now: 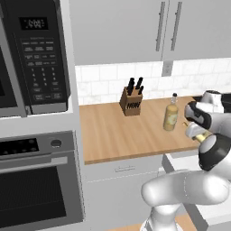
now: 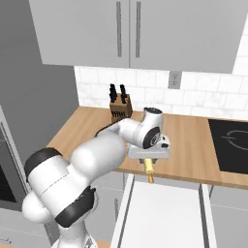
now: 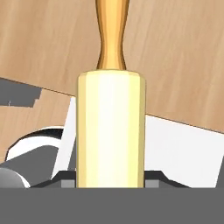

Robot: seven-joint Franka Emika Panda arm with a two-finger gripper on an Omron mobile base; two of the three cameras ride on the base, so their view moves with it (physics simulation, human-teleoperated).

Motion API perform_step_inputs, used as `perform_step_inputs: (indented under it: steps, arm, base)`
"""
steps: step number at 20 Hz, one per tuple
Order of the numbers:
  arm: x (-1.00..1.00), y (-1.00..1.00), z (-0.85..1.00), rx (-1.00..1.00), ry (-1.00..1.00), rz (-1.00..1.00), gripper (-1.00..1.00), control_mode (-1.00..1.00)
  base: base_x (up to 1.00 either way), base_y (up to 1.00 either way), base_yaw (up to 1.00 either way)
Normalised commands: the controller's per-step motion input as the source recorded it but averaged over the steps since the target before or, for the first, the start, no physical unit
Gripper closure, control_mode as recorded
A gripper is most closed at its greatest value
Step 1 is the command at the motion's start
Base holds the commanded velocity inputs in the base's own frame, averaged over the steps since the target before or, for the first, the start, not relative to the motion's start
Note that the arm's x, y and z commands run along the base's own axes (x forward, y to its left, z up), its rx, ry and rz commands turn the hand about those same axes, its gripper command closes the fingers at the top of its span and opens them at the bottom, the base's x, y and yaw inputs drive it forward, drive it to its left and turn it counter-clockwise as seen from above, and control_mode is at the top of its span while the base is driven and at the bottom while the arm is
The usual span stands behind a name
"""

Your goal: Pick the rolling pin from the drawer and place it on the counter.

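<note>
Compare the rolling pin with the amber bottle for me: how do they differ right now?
The rolling pin is pale yellowish wood with narrow handles, clamped in the end effector and hanging over the open drawer. The bottle is amber glass with a dark cap, standing upright and free on the counter. The pin points handle-down past the counter's front edge; the bottle sits further back. Both are slim and round-bodied.

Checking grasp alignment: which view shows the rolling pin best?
Hand view: the rolling pin runs up the middle, pale barrel and amber handle sharp, held by the end effector. The right base view shows just its lower end hanging over the open drawer. The left base view gives a sliver beside the arm.
</note>
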Motion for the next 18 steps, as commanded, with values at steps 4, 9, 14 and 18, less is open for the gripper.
perform_step_inputs:
  steps: [4, 9, 14, 18]
  arm:
    - [1.00, 1.00, -0.01, 0.00, 0.00, 0.02, 1.00, -1.00]
    - [1.00, 1.00, -0.01, 0.00, 0.00, 0.04, 1.00, -1.00]
    - [0.82, 0.91, -0.26, 0.00, 0.00, 0.00, 1.00, -1.00]
    - [0.26, 0.64, -0.38, -0.01, 0.00, 0.00, 1.00, -1.00]
  base:
    - [0.00, 0.00, 0.00]
    - [0.00, 0.00, 0.00]
    - [0.00, 0.00, 0.00]
    - [0.00, 0.00, 0.00]
